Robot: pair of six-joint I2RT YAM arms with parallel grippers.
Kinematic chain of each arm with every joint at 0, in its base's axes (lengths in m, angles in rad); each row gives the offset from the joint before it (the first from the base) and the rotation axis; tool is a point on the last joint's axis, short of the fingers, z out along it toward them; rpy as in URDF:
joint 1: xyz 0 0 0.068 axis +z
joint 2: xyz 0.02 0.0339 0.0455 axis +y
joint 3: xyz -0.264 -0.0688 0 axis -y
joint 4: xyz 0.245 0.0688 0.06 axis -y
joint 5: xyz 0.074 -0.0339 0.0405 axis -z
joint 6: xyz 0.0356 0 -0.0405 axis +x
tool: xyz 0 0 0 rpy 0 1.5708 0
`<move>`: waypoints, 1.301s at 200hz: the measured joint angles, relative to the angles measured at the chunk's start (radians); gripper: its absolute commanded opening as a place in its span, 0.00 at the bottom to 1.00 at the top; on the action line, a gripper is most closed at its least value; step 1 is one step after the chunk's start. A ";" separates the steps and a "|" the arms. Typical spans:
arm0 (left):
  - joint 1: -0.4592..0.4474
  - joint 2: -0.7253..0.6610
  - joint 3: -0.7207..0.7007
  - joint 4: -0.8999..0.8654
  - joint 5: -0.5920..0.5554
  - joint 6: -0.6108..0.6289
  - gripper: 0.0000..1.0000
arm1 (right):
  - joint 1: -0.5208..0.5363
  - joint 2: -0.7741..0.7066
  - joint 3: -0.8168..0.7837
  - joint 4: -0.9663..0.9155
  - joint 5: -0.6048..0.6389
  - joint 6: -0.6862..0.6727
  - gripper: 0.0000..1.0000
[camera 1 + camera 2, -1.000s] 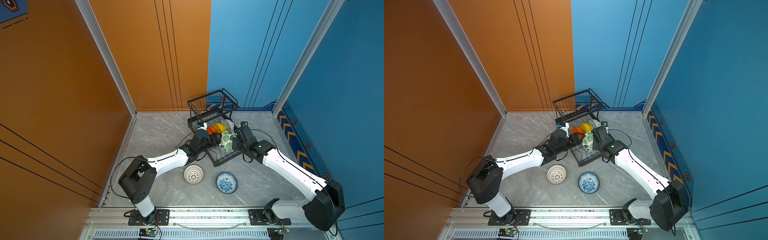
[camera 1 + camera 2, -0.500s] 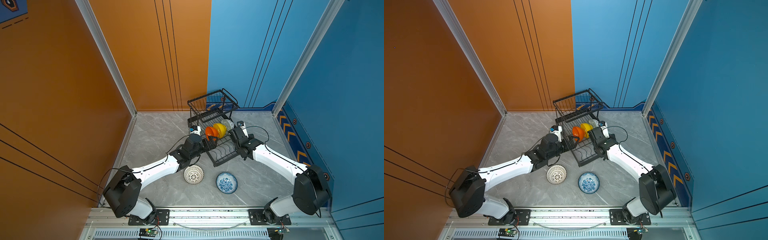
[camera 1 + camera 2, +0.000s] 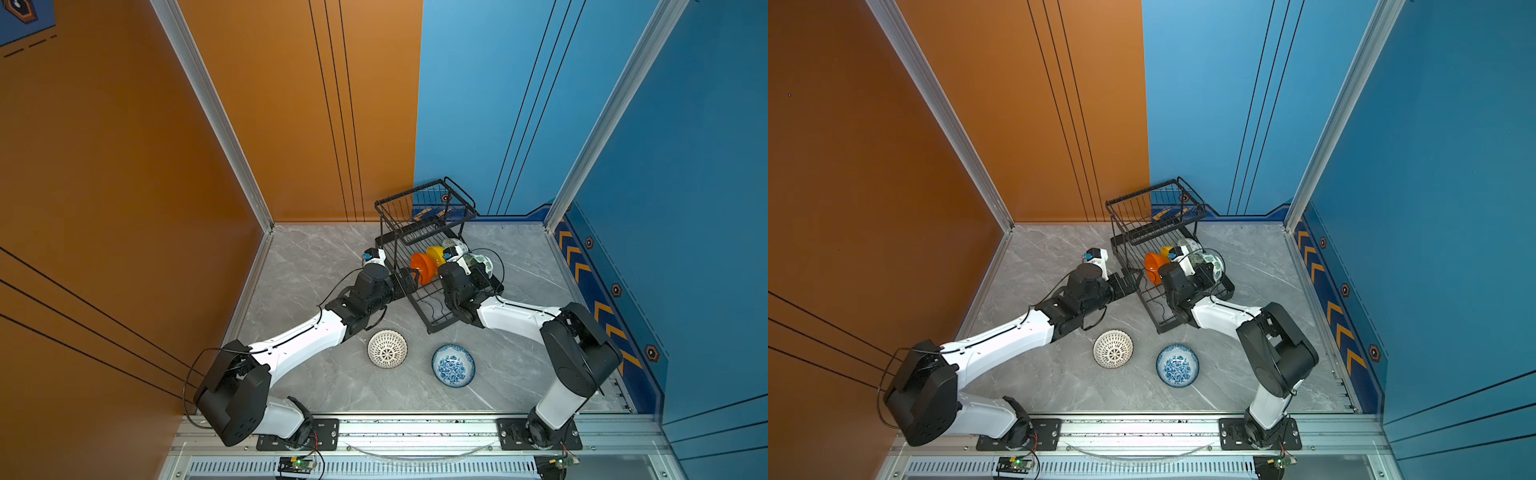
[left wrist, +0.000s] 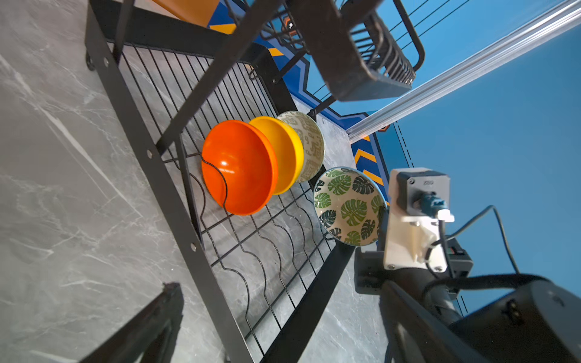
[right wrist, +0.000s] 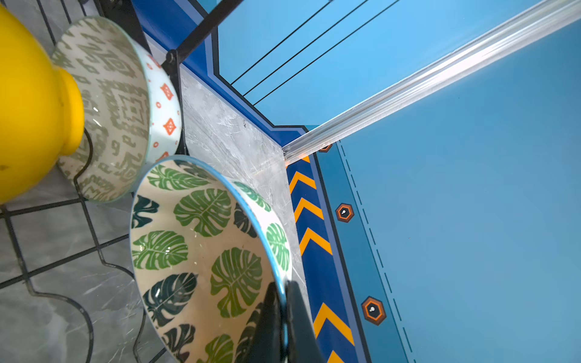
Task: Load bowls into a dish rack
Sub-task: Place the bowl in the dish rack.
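Note:
The black wire dish rack (image 3: 415,305) stands at the back of the floor. Orange bowl (image 3: 420,268), yellow bowl (image 3: 436,252) and grey-green patterned bowl (image 3: 454,243) stand on edge in a row in its dividers. My right gripper (image 5: 284,292) is shut on the rim of the leaf-patterned bowl (image 5: 201,245), held on edge over the rack's right side beside the grey-green bowl (image 5: 110,110). My left gripper (image 3: 409,280) is open at the rack's left rim, near the orange bowl (image 4: 239,166), holding nothing. A white lattice bowl (image 3: 387,349) and a blue floral bowl (image 3: 453,365) sit on the floor.
The rack's raised basket tier (image 3: 424,208) overhangs its far end. Orange wall to the left, blue walls behind and to the right. The marble floor (image 3: 316,266) lies bare left of the rack. The mounting rail (image 3: 415,432) runs along the front.
The left gripper opened fully and drew back from the orange bowl to the rack's left rim. The right arm carried the leaf bowl further back and right along the rack.

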 measured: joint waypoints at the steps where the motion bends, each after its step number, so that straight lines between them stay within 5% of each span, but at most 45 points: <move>1: 0.001 0.000 0.000 0.000 0.000 0.000 0.98 | 0.001 0.002 -0.001 0.005 0.001 -0.005 0.00; 40: 0.030 0.017 0.002 -0.004 0.019 0.010 0.98 | 0.010 0.086 -0.020 0.246 0.055 -0.219 0.00; 82: 0.034 0.035 0.011 -0.018 0.028 0.014 0.98 | 0.014 0.092 -0.051 0.363 0.071 -0.307 0.00; 260: 0.048 0.097 0.080 -0.026 0.064 0.018 0.98 | 0.007 0.091 -0.134 0.344 0.102 -0.250 0.00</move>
